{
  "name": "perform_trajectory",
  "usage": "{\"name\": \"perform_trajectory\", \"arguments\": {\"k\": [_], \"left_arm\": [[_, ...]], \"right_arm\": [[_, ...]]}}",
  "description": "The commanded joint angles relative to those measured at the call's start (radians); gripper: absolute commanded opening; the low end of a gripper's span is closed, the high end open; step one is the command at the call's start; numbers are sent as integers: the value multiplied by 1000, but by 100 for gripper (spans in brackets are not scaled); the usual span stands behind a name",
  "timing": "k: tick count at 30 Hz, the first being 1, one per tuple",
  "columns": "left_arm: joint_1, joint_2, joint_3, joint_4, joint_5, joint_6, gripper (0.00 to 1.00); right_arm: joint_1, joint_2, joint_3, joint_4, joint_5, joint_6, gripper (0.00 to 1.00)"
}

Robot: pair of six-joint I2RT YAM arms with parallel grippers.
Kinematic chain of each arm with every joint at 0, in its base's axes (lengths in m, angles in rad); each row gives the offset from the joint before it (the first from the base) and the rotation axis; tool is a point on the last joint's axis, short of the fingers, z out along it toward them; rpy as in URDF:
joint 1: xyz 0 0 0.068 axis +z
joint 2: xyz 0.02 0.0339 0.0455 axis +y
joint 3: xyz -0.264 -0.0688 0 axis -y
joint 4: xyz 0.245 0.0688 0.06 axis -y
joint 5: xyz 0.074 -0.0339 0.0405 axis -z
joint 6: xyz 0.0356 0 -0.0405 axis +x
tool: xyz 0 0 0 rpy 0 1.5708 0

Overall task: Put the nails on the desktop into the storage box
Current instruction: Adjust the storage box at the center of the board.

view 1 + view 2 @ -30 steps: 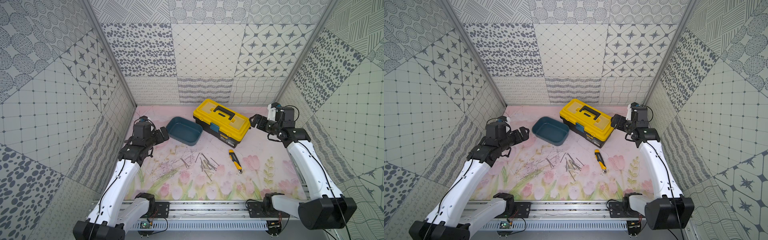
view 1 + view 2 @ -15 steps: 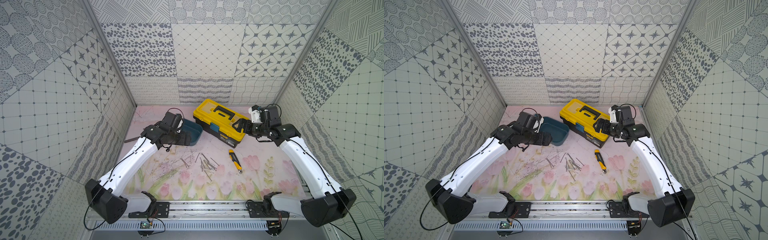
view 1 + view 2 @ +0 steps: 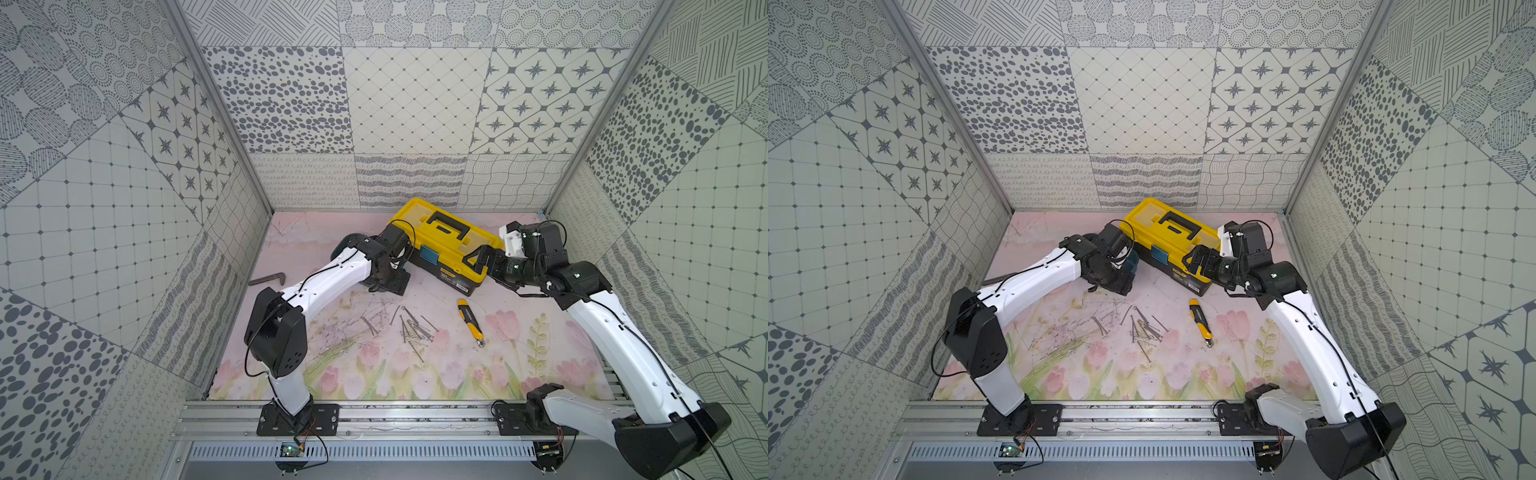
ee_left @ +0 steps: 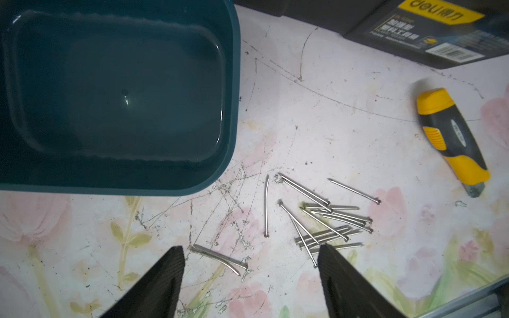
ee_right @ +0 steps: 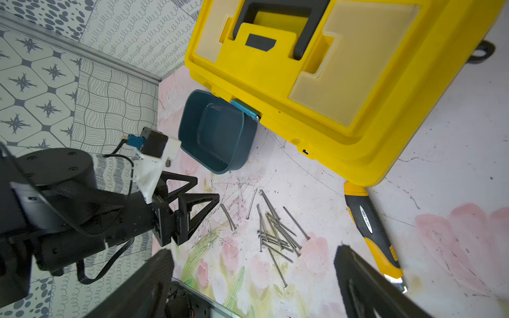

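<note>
Left wrist: nails point(image 4: 325, 223) just beyond fingers point(image 4: 165, 278)

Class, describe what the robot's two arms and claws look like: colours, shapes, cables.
Both the left arm and right arm have white shell links, black joints and thin black cables running along them. The left claw and right claw are black, with ribbed, tapering fingers.

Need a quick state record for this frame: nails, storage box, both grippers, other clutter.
nails: loose cluster on the desktop, none picked up
storage box: empty, beside the yellow toolbox
left gripper: jaws open, empty, next to the storage box, short of the nails
right gripper: jaws open, empty, by the toolbox
clutter: utility knife beside the nails; L-shaped bar near the left wall
</note>
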Motion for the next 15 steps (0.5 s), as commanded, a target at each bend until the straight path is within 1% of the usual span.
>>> {"name": "perform_trajectory", "arguments": {"k": [1, 3, 9, 15], "left_arm": [[-7, 103, 84, -4, -44, 59, 77], [-9, 151, 127, -20, -41, 63, 75], [-7, 264, 244, -54, -93, 64, 73], [15, 355, 308, -66, -91, 56, 69]], "right_arm": [[18, -19, -24, 15, 2, 55, 97], [31, -24, -25, 14, 11, 63, 97], [46, -39, -29, 26, 8, 90, 97], [47, -50, -32, 27, 18, 96, 97]]}}
